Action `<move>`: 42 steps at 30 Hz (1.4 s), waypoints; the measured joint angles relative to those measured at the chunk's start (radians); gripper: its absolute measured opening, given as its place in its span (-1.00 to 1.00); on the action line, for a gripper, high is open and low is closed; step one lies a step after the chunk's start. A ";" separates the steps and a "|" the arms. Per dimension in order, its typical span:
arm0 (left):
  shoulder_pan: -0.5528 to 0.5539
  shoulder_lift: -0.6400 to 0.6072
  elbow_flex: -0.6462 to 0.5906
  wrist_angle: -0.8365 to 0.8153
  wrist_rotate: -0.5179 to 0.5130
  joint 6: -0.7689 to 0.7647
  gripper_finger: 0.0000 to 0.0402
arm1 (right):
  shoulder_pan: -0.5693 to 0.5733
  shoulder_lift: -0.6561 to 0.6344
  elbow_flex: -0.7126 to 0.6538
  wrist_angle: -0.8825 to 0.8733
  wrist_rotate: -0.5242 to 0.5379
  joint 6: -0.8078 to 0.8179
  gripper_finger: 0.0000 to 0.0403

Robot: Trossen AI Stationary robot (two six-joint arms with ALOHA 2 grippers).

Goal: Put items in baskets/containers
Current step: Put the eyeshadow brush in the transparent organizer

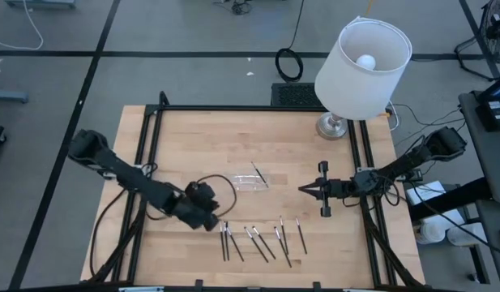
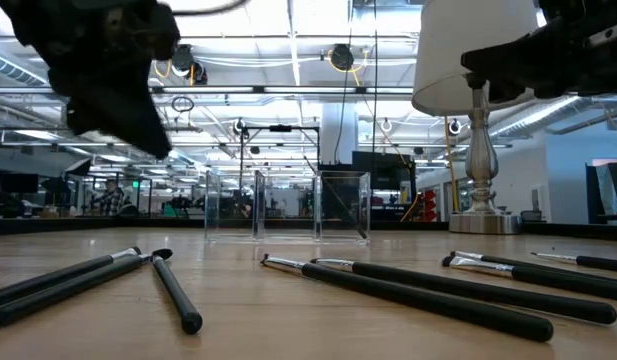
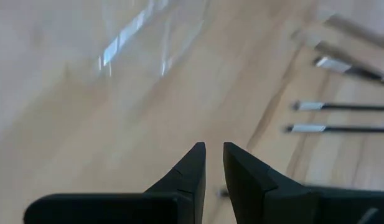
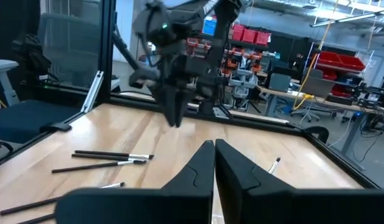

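Note:
Several thin dark sticks with silvery ends (image 1: 262,240) lie flat on the wooden table near its near edge; they also show in the low view (image 2: 418,290) and the left wrist view (image 3: 341,128). The clear shallow tray (image 1: 250,180) stands on the table just beyond them, a faint glint in the left wrist view (image 3: 142,43). My left gripper (image 1: 212,217) hovers slightly open above the table, left of the sticks and near-left of the tray, and holds nothing (image 3: 214,154). My right gripper (image 1: 301,189) is shut and hangs right of the tray, pointing at it (image 4: 214,148).
A table lamp with a white shade (image 1: 363,57) stands by its silver base (image 1: 335,126) at the far right of the table. A black frame (image 1: 233,108) runs around the table edges. Bare wood lies between the tray and the sticks.

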 joint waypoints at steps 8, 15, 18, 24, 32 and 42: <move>0.005 0.206 0.201 -0.170 0.184 -0.122 -0.68 | 0.000 0.000 0.000 -0.027 0.000 -0.018 -1.00; 0.063 0.294 0.259 -0.194 0.314 -0.131 -0.55 | 0.000 0.000 0.000 -0.098 -0.004 0.065 -1.00; 0.093 0.318 0.260 -0.186 0.431 -0.145 -0.44 | 0.000 0.000 0.000 -0.121 -0.004 0.079 -1.00; 0.135 0.338 0.260 -0.192 0.449 -0.136 -0.16 | 0.000 0.000 0.000 -0.122 -0.050 0.071 -1.00; 0.176 0.338 0.260 -0.221 0.477 -0.162 0.11 | 0.000 0.000 0.000 -0.117 -0.052 0.052 -1.00; 0.177 0.359 0.260 -0.213 0.491 -0.209 -0.07 | 0.000 0.000 0.000 -0.119 -0.052 0.050 -1.00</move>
